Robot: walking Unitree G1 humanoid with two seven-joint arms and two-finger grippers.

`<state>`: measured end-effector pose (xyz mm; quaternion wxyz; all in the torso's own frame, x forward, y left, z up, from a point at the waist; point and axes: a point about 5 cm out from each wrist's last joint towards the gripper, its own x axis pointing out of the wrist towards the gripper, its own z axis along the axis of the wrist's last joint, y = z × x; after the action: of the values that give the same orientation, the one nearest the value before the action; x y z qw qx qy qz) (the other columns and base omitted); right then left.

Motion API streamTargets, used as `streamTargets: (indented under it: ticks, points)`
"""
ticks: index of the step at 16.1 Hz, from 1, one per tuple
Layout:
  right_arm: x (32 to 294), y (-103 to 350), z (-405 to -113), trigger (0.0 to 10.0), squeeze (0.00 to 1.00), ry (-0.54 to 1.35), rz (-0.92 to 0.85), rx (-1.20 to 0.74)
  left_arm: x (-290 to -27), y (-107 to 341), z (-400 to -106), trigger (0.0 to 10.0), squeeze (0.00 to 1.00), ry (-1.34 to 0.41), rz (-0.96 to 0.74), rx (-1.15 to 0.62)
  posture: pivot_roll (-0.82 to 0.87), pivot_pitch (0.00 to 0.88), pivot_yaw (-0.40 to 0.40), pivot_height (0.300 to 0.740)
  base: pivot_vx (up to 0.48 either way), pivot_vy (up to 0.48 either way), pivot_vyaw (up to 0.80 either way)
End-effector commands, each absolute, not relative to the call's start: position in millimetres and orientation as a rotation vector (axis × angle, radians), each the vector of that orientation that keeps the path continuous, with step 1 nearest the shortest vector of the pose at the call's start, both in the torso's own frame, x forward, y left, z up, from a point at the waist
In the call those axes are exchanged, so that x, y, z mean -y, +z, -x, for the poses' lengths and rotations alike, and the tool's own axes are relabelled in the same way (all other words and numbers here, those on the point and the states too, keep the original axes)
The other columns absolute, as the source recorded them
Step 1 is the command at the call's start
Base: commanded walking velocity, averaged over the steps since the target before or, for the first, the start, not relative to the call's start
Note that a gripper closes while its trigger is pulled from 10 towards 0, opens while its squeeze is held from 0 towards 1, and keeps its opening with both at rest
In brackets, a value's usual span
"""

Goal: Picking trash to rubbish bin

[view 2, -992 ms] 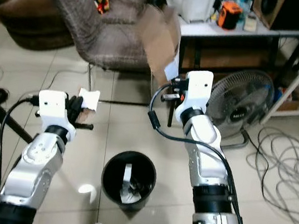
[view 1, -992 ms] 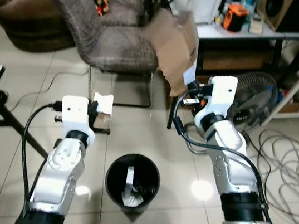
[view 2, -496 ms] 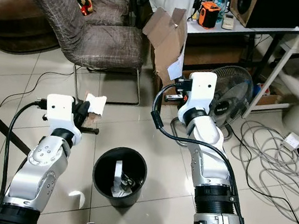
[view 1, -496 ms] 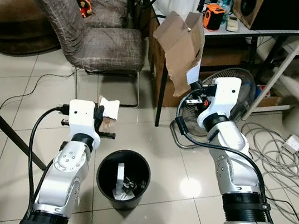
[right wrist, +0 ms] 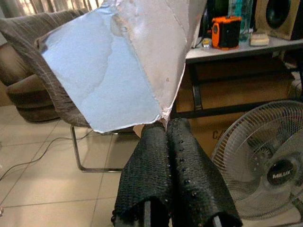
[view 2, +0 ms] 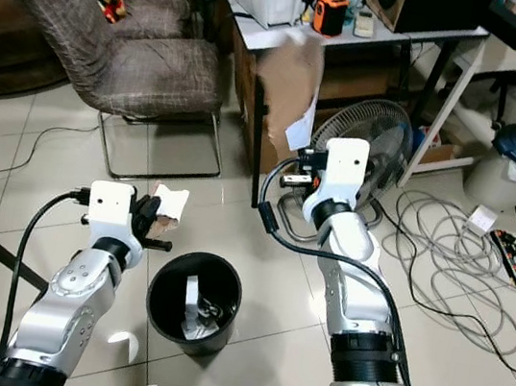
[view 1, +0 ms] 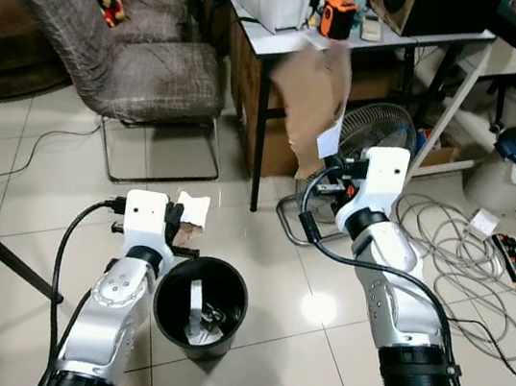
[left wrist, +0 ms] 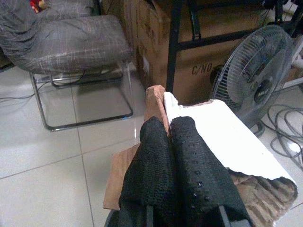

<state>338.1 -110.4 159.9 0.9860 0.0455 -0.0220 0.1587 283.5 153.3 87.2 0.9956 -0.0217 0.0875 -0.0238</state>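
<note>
bin (view 1: pixel 200 303) mouth open above | chair (view 1: pixel 115 45), table leg (view 1: pixel 258 145), fan (view 1: pixel 374 142) crowd behind

The left arm reaches forward and low with its elbow bent, and the left gripper (left wrist: pixel 173 137) has its two black fingers (left wrist: pixel 199 170) pressed side by side, jaws clamped on a torn piece of white and brown cardboard (left wrist: pixel 227 137). The right arm rises higher, forearm angled up from the elbow and the white wrist block turned forward, a black cable looping beside it. The right gripper (right wrist: pixel 165 130) likewise has its jaws closed together, pinching the lower edge of a large cardboard sheet (right wrist: pixel 123 61) that stands up above its fingertips.
</note>
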Motion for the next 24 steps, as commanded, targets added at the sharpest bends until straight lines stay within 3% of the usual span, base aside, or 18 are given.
streamTargets:
  ticks: [1, 4, 16, 24]
  points:
    - [106, 165, -337, 10.0, 0.0, 0.324, -0.098, 0.068, -158, 83, -280, 0.0, 0.0, -0.056, 0.04, -0.197, -0.08, 0.171, 0.094, 0.74, 0.0, 0.0, 0.0]
    - [105, 163, -334, 10.0, 0.0, 0.322, -0.103, 0.064, -165, 70, -280, 0.0, 0.0, -0.052, 0.032, -0.236, -0.08, 0.187, 0.094, 0.74, 0.0, 0.0, 0.0]
    - [102, 160, -329, 10.0, 0.0, 0.32, -0.1, 0.061, -167, 66, -280, 0.0, 0.0, -0.059, 0.018, -0.259, -0.08, 0.197, 0.11, 0.74, 0.443, 0.0, 0.0]
    - [102, 160, -326, 10.0, 0.0, 0.339, -0.076, 0.065, -167, 65, -279, 0.0, 0.0, -0.039, 0.019, -0.248, -0.08, 0.202, 0.104, 0.74, 0.0, 0.0, 0.0]
